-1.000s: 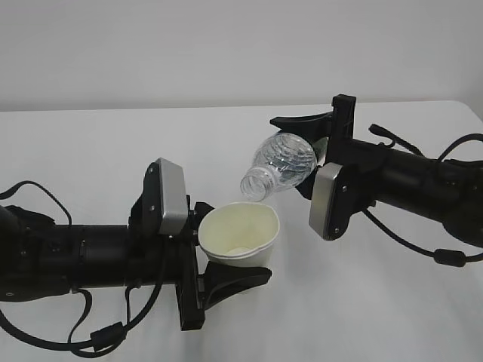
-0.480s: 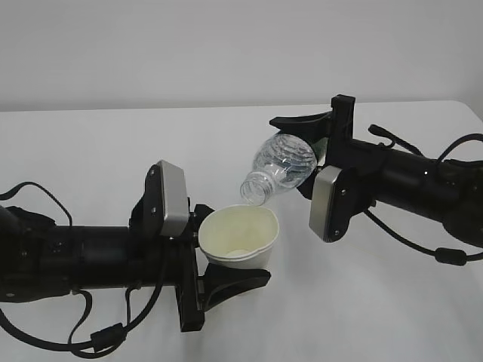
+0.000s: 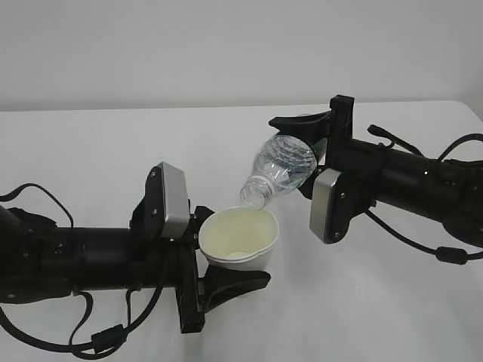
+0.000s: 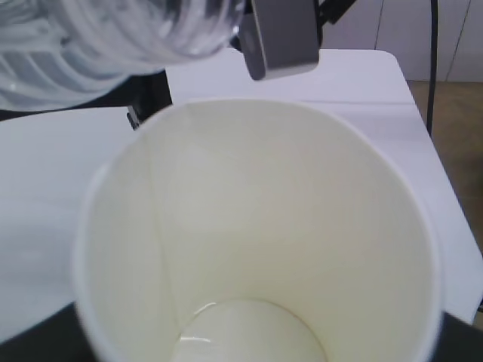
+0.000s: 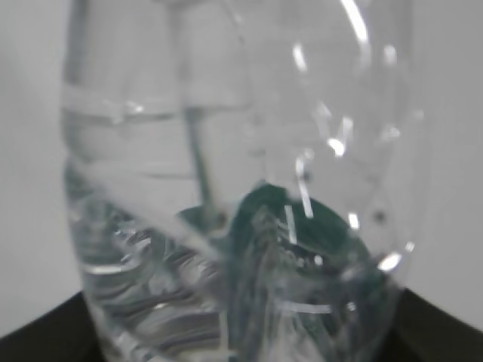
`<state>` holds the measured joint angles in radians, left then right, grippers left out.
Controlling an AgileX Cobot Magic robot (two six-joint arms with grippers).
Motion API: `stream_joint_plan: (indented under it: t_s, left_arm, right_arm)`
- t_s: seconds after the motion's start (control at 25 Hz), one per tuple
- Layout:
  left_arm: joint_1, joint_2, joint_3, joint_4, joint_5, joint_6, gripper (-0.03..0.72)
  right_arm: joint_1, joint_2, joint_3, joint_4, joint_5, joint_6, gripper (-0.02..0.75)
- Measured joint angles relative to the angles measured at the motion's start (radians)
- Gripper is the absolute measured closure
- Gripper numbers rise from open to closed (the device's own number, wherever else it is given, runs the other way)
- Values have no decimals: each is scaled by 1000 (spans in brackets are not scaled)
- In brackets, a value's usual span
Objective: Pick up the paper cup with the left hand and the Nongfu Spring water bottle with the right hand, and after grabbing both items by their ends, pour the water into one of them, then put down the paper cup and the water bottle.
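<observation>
The white paper cup point(image 3: 238, 238) stands upright above the table with my left gripper point(image 3: 224, 253) shut on its lower part, one black finger point(image 3: 234, 280) showing below it. In the left wrist view the cup point(image 4: 256, 219) fills the frame, and a little clear water point(image 4: 243, 337) lies at its bottom. My right gripper point(image 3: 314, 149) is shut on the base end of the Nongfu Spring water bottle point(image 3: 282, 170). The bottle is tilted, its open mouth pointing down-left just above the cup's rim. In the right wrist view the clear ribbed bottle point(image 5: 241, 188) hides the jaws.
The white table point(image 3: 90, 151) runs under both arms, and its right edge point(image 4: 425, 121) meets a brown floor. The right arm's grey plate point(image 3: 329, 205) hangs close beside the cup. Black cables point(image 3: 423, 249) trail from both arms.
The bottle has tipped a little further and its mouth has come down closer to the cup's rim. The left arm and cup have shifted slightly down.
</observation>
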<state>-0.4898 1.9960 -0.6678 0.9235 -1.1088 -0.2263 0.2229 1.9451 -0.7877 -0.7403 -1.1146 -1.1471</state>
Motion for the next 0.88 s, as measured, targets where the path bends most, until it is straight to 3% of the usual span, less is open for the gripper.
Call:
stream_joint_plan:
  t_s: [0.88]
  left_arm:
    - [0, 0, -2, -22, 0, 17, 218]
  right_arm:
    - [0, 0, 0, 29, 0, -92, 265]
